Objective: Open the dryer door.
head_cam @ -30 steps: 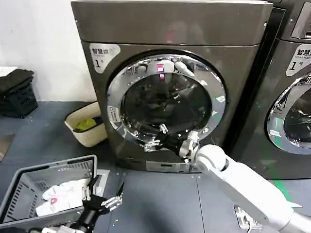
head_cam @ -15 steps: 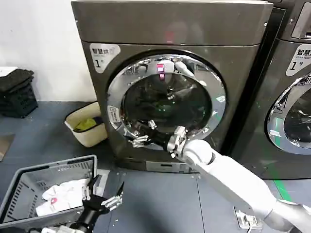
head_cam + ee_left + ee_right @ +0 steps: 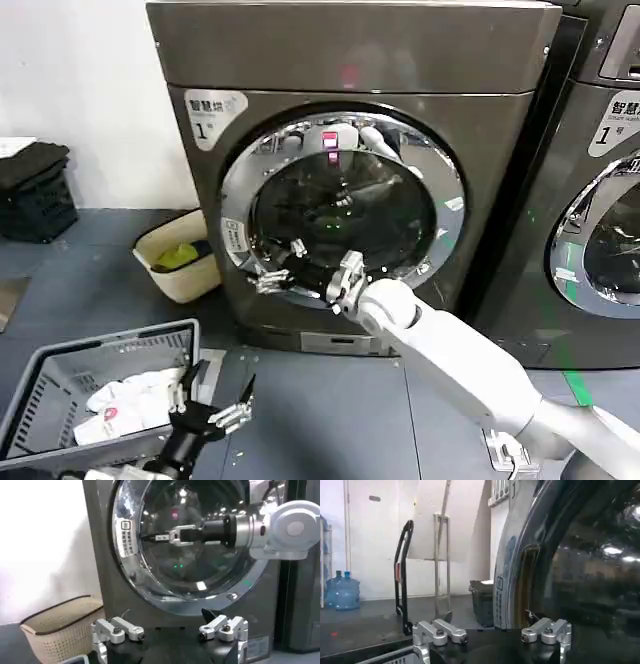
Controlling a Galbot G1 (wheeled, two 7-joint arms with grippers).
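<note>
The dryer door (image 3: pixel 340 205) is a round pane of dark glass in a wide chrome ring (image 3: pixel 447 190), with a pink sticker (image 3: pixel 331 156) at its top; it sits flush in the dryer front. My right gripper (image 3: pixel 270 275) is open, held against the door's lower left rim with nothing between its fingers. From the left wrist view the same right gripper (image 3: pixel 160 536) hovers in front of the glass by the chrome ring (image 3: pixel 131 555). In the right wrist view the right gripper (image 3: pixel 492 635) faces the door's edge (image 3: pixel 506 580). My left gripper (image 3: pixel 210 415) stays open, low by the floor.
A beige basket (image 3: pixel 180 260) stands left of the dryer. A grey laundry basket (image 3: pixel 90 385) with white cloth lies at the front left. A neighbouring machine (image 3: pixel 600 230) stands to the right. Black crates (image 3: pixel 35 195) sit at the far left wall.
My right gripper has slid leftwards across the lower part of the door, from under the glass to the left rim. The door and the left arm have not moved.
</note>
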